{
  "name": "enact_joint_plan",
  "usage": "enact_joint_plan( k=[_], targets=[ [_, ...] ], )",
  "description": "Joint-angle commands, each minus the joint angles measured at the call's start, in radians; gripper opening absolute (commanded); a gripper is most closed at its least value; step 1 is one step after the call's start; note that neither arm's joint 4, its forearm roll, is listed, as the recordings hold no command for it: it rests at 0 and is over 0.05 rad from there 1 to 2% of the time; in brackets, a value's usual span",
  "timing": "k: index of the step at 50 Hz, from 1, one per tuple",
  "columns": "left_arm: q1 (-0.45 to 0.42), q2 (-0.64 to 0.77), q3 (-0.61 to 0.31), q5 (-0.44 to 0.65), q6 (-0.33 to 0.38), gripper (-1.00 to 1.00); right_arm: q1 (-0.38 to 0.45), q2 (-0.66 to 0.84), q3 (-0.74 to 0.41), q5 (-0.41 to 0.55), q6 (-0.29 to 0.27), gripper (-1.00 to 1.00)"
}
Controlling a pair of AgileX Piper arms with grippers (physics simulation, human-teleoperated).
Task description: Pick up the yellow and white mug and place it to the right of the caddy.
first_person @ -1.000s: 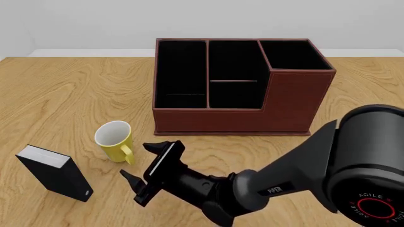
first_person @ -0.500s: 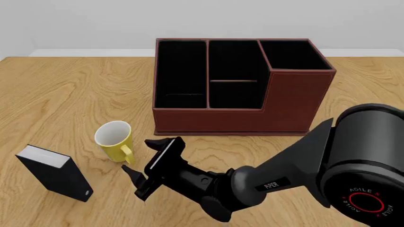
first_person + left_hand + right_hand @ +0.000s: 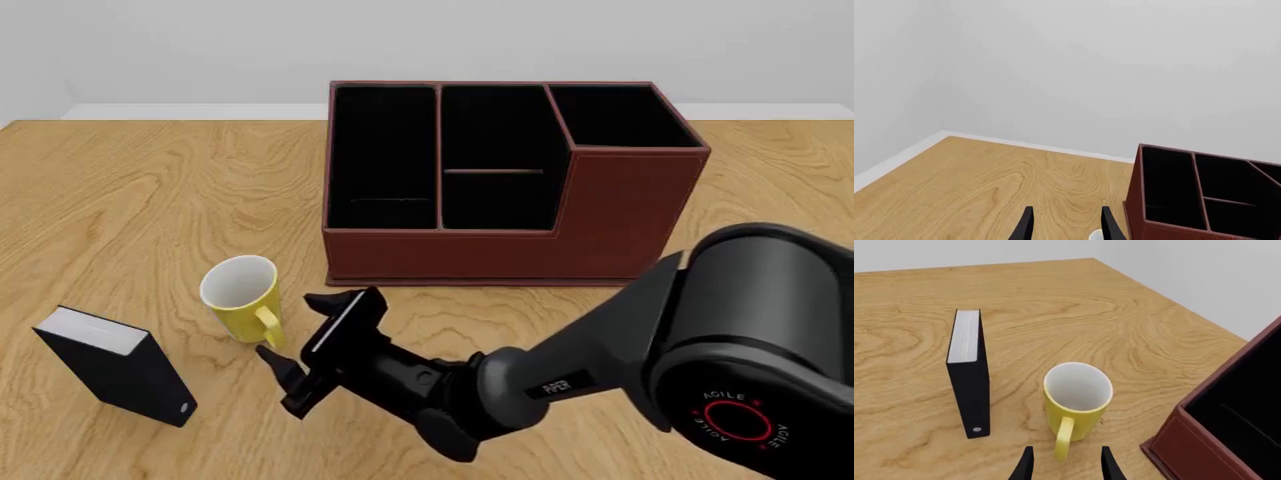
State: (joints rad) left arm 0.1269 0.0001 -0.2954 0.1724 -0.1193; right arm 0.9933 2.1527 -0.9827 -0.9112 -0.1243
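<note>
The right tool (image 3: pixel 296 348), fingers spread and empty, lines up on the handle of the yellow and white mug (image 3: pixel 242 297), which stands upright at lower left of the front view, left of the caddy (image 3: pixel 507 180). The arm reaches low across the bench (image 3: pixel 134 190) from lower right; closing on the handle looks next. The left tool (image 3: pixel 1066 227) is also spread.

the right arm (image 3: pixel 587 370) bears "piper" on its forearm link and "agilex" round its red-ringed base joint.
</note>
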Motion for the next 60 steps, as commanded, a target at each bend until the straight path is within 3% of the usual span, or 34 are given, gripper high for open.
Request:
enact_joint_plan(
  k=[1,60],
  targets=[
    [0.001,0.000,0.006,-0.003,-0.003,1.00,0.004,0.019,-0.028,0.016,-0.001,1.00],
    [0.008,0.000,-0.005,0.002,-0.017,1.00,0.015,0.058,-0.105,0.065,-0.007,1.00]
  ],
)
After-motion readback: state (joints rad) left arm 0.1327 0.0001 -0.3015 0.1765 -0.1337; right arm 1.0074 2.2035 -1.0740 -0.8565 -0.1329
